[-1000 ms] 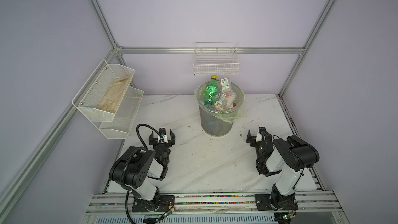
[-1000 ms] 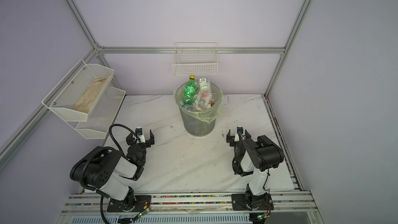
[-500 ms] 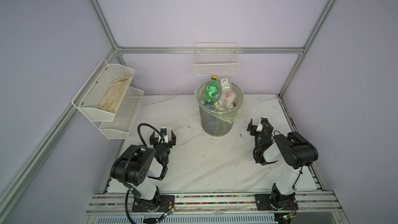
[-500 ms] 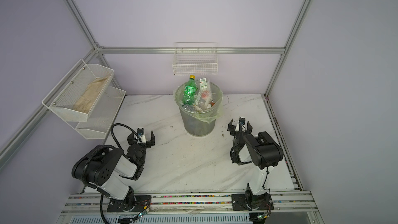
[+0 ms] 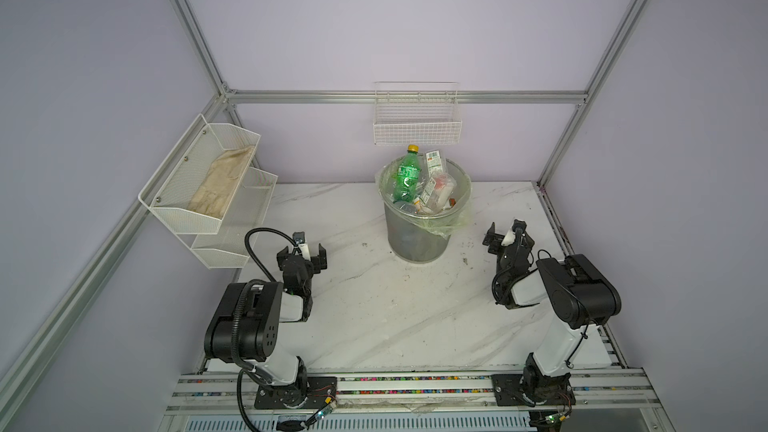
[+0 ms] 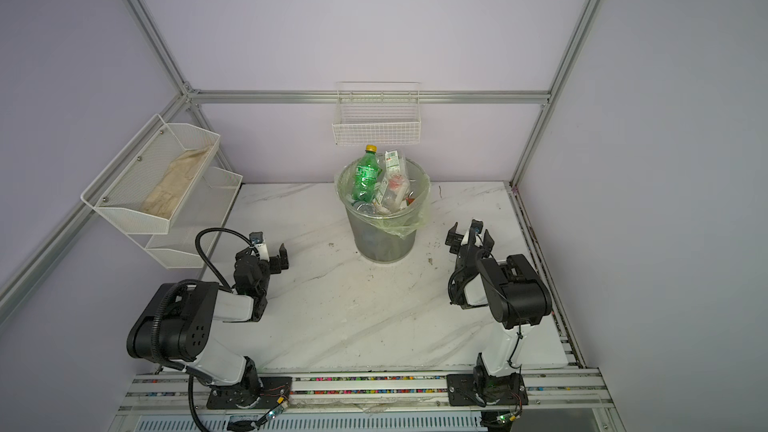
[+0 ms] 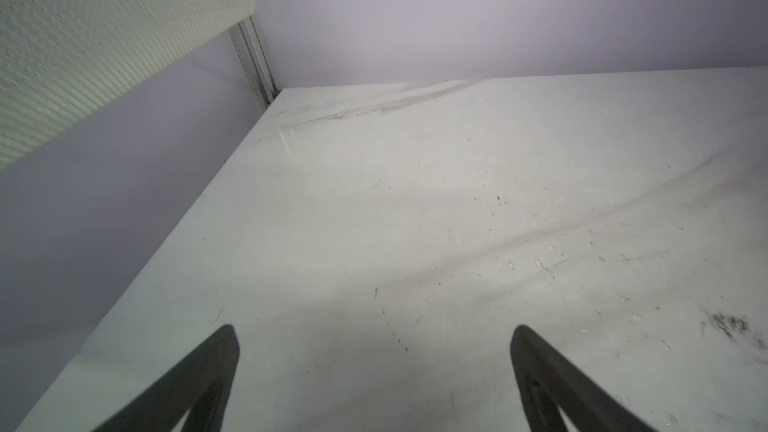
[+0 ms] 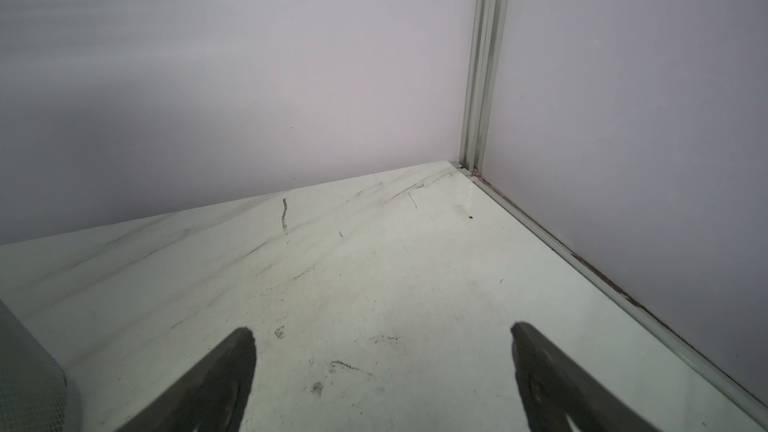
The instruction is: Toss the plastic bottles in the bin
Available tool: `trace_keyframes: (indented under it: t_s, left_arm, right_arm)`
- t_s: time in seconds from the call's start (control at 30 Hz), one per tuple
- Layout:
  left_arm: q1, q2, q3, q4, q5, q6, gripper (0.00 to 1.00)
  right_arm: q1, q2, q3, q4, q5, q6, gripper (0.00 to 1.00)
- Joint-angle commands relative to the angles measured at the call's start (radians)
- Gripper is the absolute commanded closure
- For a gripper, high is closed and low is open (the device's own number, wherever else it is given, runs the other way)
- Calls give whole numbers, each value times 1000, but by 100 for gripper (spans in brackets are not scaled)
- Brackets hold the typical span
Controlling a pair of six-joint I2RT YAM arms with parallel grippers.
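Left gripper (image 5: pixel 303 251) spread wide, empty, right gripper (image 5: pixel 506 234) likewise, plastic bottles (image 5: pixel 409 178) in bin (image 5: pixel 415 238), prob. full.

A white, grey-veined marble-look tabletop (image 5: pixel 374 317), marked with dark scuffs, is spread beneath the left claw (image 5: pixel 303 252) and the right claw (image 5: pixel 505 238). A white two-tier perforated-metal shelf (image 5: pixel 183 220) is mounted on the wall beside and above the left claw, on its outer side. A crumpled beige cloth (image 5: pixel 222 182) is held in the upper tier. A white wire basket (image 5: pixel 417 132) is hung on the back wall, ahead of and well above both claws.
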Motion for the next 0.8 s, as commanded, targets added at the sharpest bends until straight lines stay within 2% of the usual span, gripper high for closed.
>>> trace_keyframes:
  t_s: [0.0,0.33,0.4,0.47,0.6,0.77]
  left_arm:
    - [5,-23,45,-26,53,-28,0]
    - [-6,-27,24,8,82,-4,0]
    - [-6,-26,25,7,84,-3,0]
    - [-3,-22,29,4,92,-1,0]
    - [34,-17,59,-49,154,-28,0]
    - [35,-23,52,-41,153,-28,0]
  right_arm:
    - [3,-14,-9,2,8,2,3]
    - [3,-13,-9,3,4,1,3]
    - [0,-14,-9,1,-104,-35,3]
    - [-5,-16,-11,-1,-143,-39,3]
    - [-26,-16,7,-36,-180,-17,3]
    - [-29,-21,4,-35,-183,-19,3]
